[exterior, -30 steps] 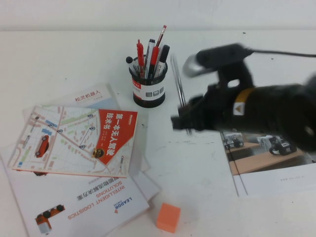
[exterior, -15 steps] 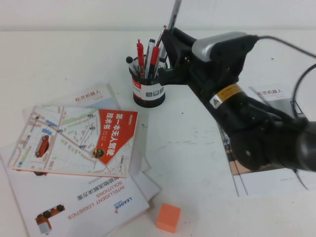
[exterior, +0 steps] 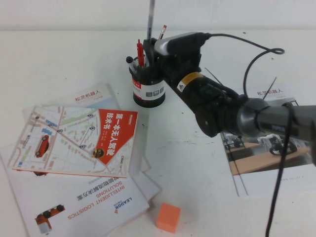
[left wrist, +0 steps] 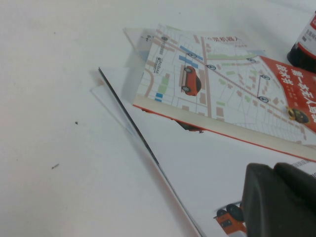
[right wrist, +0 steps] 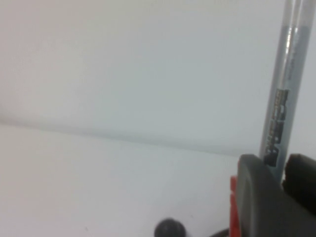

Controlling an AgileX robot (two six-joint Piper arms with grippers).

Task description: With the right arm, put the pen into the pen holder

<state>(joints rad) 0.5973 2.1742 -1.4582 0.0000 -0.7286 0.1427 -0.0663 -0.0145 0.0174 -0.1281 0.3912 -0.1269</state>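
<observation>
the right arm (exterior: 232, 108), bulky matte black with a smooth silver-grey module on top and a small yellow warning sticker, reaches across the white table (exterior: 59, 54) so that the right gripper (exterior: 153, 49) sits directly over the pen holder (exterior: 148, 89). its black fingers (right wrist: 256, 197) are clamped on the pen (exterior: 150, 19), a slim, glossy grey-silver cylinder with dark printed lettering that stands upright, its upper length rising straight above the gripper. the lower end is hidden behind the gripper, so whether it has entered the cup cannot be told. the pen holder is a small round black cup with a white label band, and red pens (exterior: 140, 52) stick out of it beside a black ball-shaped cap (exterior: 129, 59). flat glossy brochures (exterior: 79, 140) lie fanned on the left, another booklet (exterior: 266, 163) lies under the arm on the right, and an orange cube (exterior: 168, 217) sits near the front edge. the left gripper (left wrist: 279, 202) hovers over the brochures; only a rounded black part shows, so its grip state cannot be told.
</observation>
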